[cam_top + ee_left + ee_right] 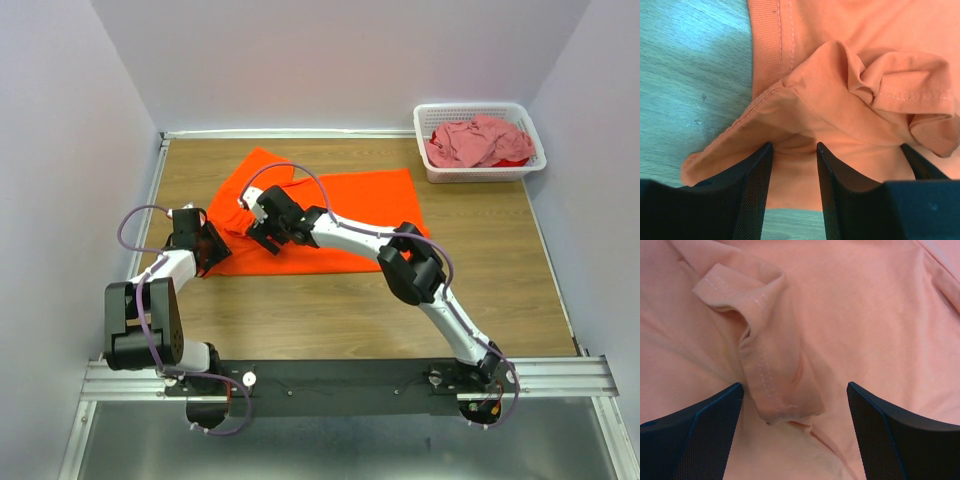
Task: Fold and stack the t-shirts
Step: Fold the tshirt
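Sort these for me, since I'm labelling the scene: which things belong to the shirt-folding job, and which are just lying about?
Part of the job:
orange t-shirt, spread on the table
pink t-shirt, crumpled in the white basket

Just lying about:
white basket, at the table's far right corner

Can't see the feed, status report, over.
Left gripper pinching orange shirt. Right gripper open above it. Pink shirt in basket. Nothing blocking.

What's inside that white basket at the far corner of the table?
A crumpled pink t-shirt fills the basket, with red cloth peeking out beside it. Anything beneath them is covered.
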Tool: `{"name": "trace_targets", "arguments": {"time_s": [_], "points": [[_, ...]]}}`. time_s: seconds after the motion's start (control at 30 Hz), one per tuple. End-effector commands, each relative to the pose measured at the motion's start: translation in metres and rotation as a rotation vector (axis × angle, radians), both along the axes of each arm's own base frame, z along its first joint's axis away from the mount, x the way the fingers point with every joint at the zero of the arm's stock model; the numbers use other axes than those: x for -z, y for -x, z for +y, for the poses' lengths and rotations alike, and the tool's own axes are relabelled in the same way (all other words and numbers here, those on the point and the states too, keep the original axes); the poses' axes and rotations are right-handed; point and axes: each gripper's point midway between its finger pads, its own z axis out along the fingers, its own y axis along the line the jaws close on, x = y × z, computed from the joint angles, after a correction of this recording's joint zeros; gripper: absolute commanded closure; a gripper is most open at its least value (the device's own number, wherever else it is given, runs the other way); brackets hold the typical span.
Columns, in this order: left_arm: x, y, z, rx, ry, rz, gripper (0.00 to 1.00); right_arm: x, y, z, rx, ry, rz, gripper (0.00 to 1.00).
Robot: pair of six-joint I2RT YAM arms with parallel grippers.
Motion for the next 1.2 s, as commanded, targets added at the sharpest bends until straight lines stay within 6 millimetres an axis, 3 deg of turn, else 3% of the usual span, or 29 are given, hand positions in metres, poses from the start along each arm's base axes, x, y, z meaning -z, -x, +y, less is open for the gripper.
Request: {"name": "trace_targets", "arguments": {"time_s": [0.0,0.57,0.73,0.8,0.83,0.87,0.93,0.97,1.13,1.17], "points": [[0.028,0.028,0.006,-0.024,-0.031,0.138,0.51,0.010,-0.018,-0.014,0.045,0.056,-0.038,0.09],[0.031,0.030,0.006,-0.018,-0.036,0.155,0.51,-0.004,-0.076,-0.049,0.183,-0.094,0.044,0.09],[0.028,0.027,0.005,-0.011,-0.032,0.140,0.50,-0.006,-0.108,-0.077,0.357,-0.147,0.059,0.10],[0.023,0.024,0.004,-0.001,-0.032,0.123,0.49,-0.010,-0.106,-0.081,0.385,-0.162,0.078,0.10],[0.020,0.023,0.004,0.002,-0.032,0.115,0.48,-0.027,-0.104,-0.081,0.387,-0.191,0.073,0.10],[0.016,0.021,0.003,0.005,-0.030,0.104,0.48,-0.033,-0.100,-0.082,0.382,-0.200,0.080,0.11],[0.002,0.016,0.001,0.015,-0.023,0.059,0.45,-0.035,-0.083,-0.084,0.356,-0.215,0.131,0.11],[-0.005,0.013,0.000,0.023,-0.023,0.042,0.44,-0.057,-0.078,-0.085,0.348,-0.248,0.124,0.11],[-0.054,-0.010,-0.004,0.056,-0.062,-0.087,0.40,-0.065,-0.038,-0.105,0.373,-0.272,0.211,0.12],[-0.066,-0.017,-0.013,0.090,-0.078,-0.115,0.40,-0.065,-0.026,-0.114,0.379,-0.265,0.228,0.12]]}}
